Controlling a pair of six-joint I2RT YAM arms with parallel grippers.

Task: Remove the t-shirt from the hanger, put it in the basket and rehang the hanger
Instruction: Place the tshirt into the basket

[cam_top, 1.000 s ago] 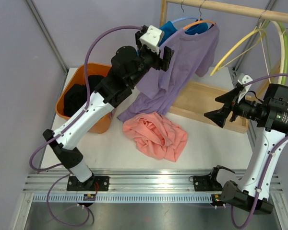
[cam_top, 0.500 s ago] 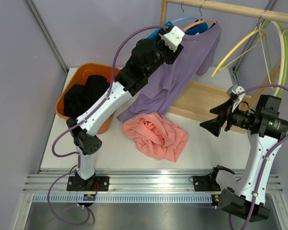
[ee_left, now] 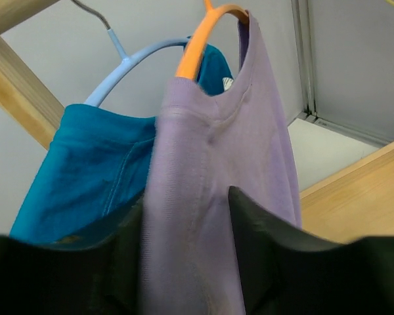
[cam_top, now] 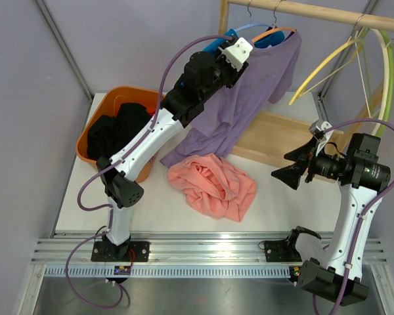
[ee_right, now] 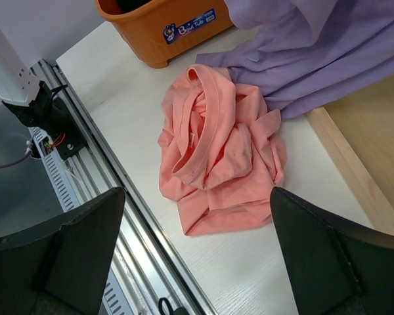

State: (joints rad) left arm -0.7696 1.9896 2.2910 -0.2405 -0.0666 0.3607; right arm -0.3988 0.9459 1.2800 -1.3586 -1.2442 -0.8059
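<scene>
Bright, even light comes from above. Shadows on the white tabletop point(cam_top: 276, 210) are soft and pale. The top view is sharp. In the left wrist view the dark fingers point(ee_left: 269, 262) up close look blurry, and the purple t-shirt point(ee_left: 197, 197) looks a bit soft. The near metal rail point(cam_top: 203, 252) shines a little.

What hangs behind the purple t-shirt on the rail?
A teal garment on a light-blue hanger. In the top view only its upper part shows; the purple t-shirt and left arm cover the rest.
</scene>
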